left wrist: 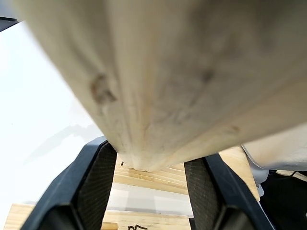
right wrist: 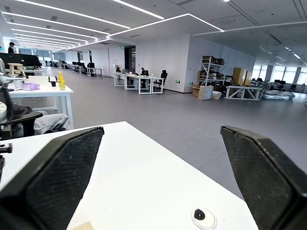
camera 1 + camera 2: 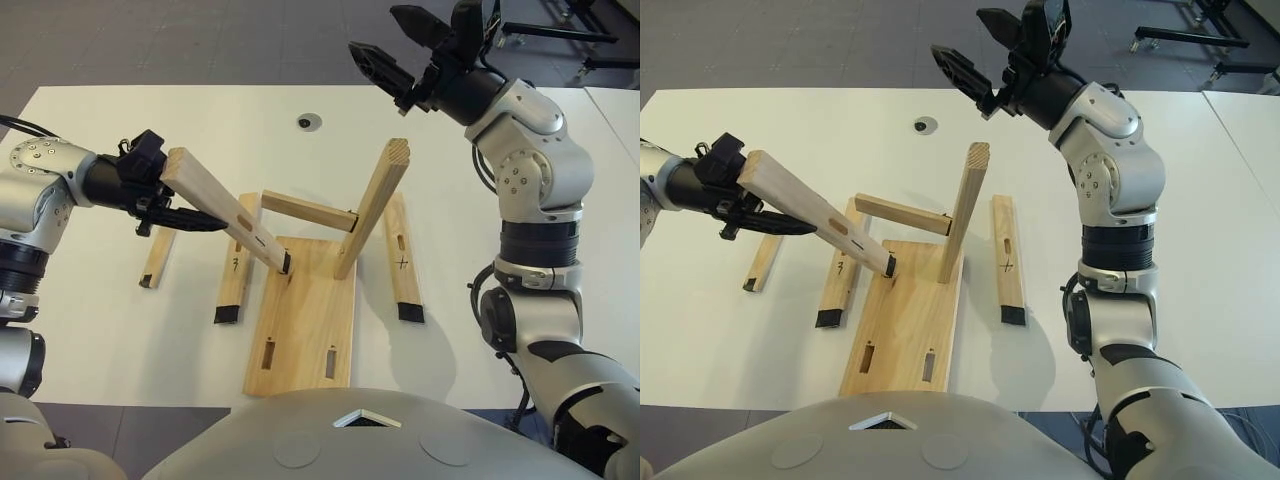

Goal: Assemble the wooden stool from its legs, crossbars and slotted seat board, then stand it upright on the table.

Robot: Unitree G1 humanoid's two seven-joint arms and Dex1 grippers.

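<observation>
The slotted seat board (image 3: 300,330) lies flat on the white table (image 3: 110,330). One leg (image 3: 372,205) stands in its far right corner, with a crossbar (image 3: 305,210) jutting from it toward the left. My left gripper (image 3: 183,203) is shut on another leg (image 3: 225,212), held slanted with its black-tipped lower end at the board's far left corner. In the left wrist view this leg (image 1: 168,72) sits between the two fingers (image 1: 96,187). My right gripper (image 3: 400,45) hangs open and empty, high over the table's far side, its pads (image 2: 53,177) wide apart.
Two loose legs lie flat, one left of the board (image 3: 238,268) and one right of it (image 3: 402,258). A short crossbar (image 3: 158,258) lies farther left. A round grommet (image 3: 309,122) sits near the table's far edge. Another table (image 3: 615,110) stands to the right.
</observation>
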